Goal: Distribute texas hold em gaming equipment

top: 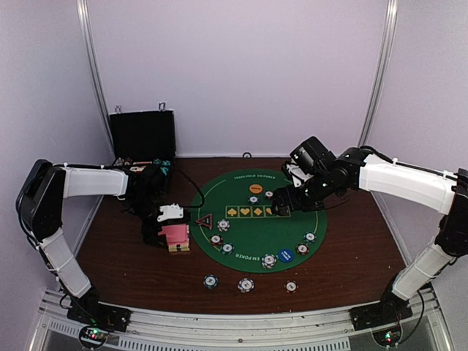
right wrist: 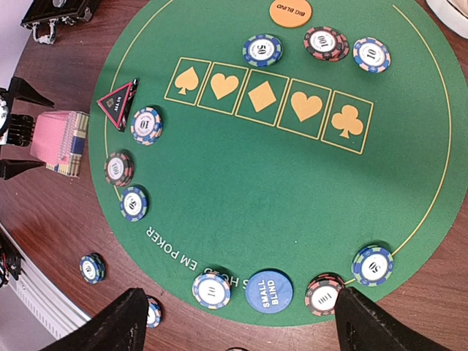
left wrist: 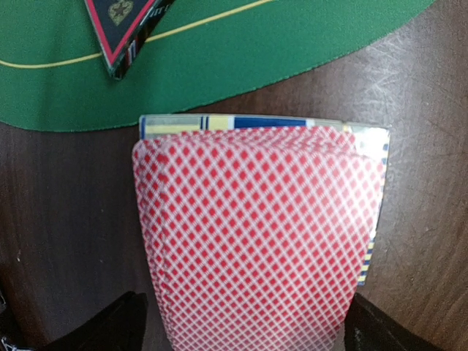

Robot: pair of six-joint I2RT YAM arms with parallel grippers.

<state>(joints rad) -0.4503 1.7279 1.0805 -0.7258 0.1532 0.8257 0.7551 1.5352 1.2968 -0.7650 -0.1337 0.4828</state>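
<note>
A deck of pink-backed cards point(top: 175, 234) lies on a blue-and-yellow card box point(left wrist: 263, 123) on the wood, just left of the green mat point(top: 256, 228). My left gripper point(top: 168, 228) is open with a finger on each side of the deck point(left wrist: 256, 234). The black-and-red triangular marker point(top: 204, 220) lies at the mat's left edge. Stripe-edged chips point(top: 224, 225) ring the mat; three more point(top: 246, 285) lie on the wood in front. The orange disc point(top: 255, 188) is at the far side and the blue disc point(top: 286, 256) at the near side. My right gripper point(top: 281, 208) hovers open and empty above the mat point(right wrist: 241, 292).
An open black hard case point(top: 142, 135) stands at the back left. A white disc's rim point(right wrist: 453, 11) shows at the mat's far right edge. The mat has five printed suit boxes point(right wrist: 263, 99) across its middle. The metal rail point(top: 234, 322) runs along the near edge.
</note>
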